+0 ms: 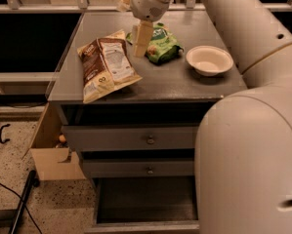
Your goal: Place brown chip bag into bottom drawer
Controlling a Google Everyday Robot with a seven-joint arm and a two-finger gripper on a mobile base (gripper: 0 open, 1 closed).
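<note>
1. The gripper (142, 48) hangs pointing downward over the rear of the cabinet top (184, 84), between the two bags and just beside the green snack bag (162, 45). Whether it is open or closed cannot be told; nothing is seen to be held.
2. The brown chip bag (108, 65) lies flat on the left half of the top, label panel up, its far right corner near the gripper.
3. Its long axis runs roughly from back to front, the near end swung slightly to the right and reaching close to the front edge.
4. The step in hand is judged to be the approach for the grasp; the bag is not yet lifted.
5. A shift to the left and a descent onto the bag would be called for next, with the green bag and the white bowl (209, 60) avoided.
6. The bottom drawer (145, 201) stands pulled out below, ready for the bag.
</note>
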